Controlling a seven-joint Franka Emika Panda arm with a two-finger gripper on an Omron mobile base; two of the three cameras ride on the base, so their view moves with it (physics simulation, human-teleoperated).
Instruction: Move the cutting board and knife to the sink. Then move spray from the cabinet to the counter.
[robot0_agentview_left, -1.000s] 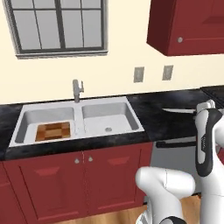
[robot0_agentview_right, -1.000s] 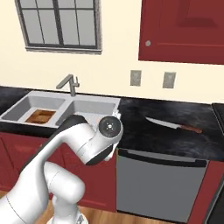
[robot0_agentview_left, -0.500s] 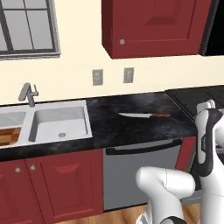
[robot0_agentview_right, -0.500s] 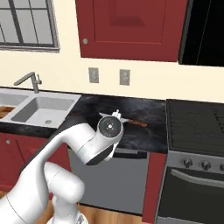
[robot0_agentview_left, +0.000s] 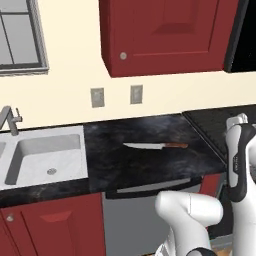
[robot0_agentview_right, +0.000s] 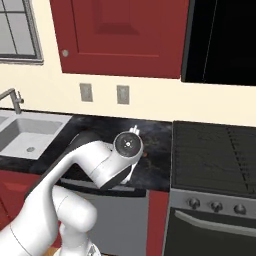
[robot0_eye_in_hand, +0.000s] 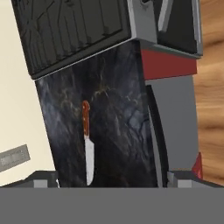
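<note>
hand (robot0_eye_in_hand: 113, 179) fully open, empty, knife (robot0_eye_in_hand: 88, 144) flat on counter (robot0_eye_in_hand: 122, 131) beneath it, nothing between, stovetop (robot0_eye_in_hand: 74, 30) beyond

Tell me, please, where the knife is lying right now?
In the left base view the knife lies flat on the counter, right of the sink, its handle pointing toward the stove.

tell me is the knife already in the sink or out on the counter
Out. The knife lies flat on the black counter, to the right of the sink, blade pointing toward it.
</note>
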